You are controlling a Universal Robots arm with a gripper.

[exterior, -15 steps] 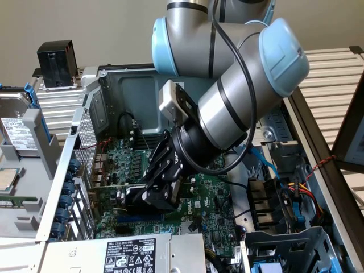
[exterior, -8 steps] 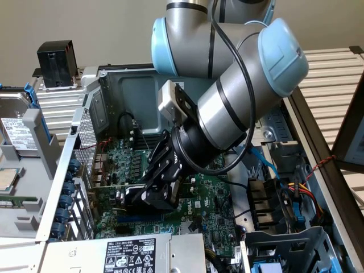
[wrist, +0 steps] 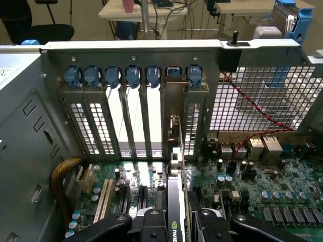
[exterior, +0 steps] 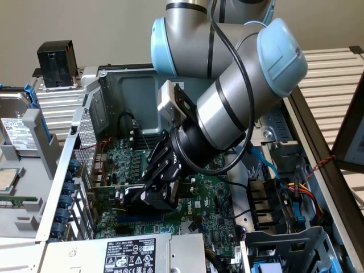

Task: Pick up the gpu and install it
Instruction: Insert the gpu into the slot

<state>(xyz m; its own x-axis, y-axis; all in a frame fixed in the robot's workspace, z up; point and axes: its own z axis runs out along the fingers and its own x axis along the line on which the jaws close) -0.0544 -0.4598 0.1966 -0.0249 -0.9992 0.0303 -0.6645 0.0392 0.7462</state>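
An open computer case point(exterior: 122, 85) is seen lying on its side on a pale slatted table point(exterior: 335, 79), with a plain beige wall behind it. A large green motherboard point(exterior: 207, 199) is laid across the floor of the case, and a labelled power supply point(exterior: 131, 253) is set along the near edge. A black boxy object point(exterior: 57, 60) is stood on the table beyond the case, toward the exterior view's left. Through the wrist view, a room with a white desk point(wrist: 166, 9), hanging cables and a dark office chair point(wrist: 30, 20) can be made out past the case's rear panel point(wrist: 131, 48). A row of blue clips point(wrist: 132, 75) is fitted along that panel above the slot covers, and 1 red wire point(wrist: 252, 108) is strung across the perforated grille.

The gripper point(exterior: 149, 190) point(wrist: 176, 227) is lowered into the case over the motherboard, and its 2 black fingers point(wrist: 113, 224) are closed on the gpu point(exterior: 162, 200) point(wrist: 173, 199). The card is held edge-up between them, directly beneath the wrist, in line with a slot. Its metal bracket point(wrist: 174, 133) is placed against the rear panel, between an open slot and a slot cover, below the blue clips.
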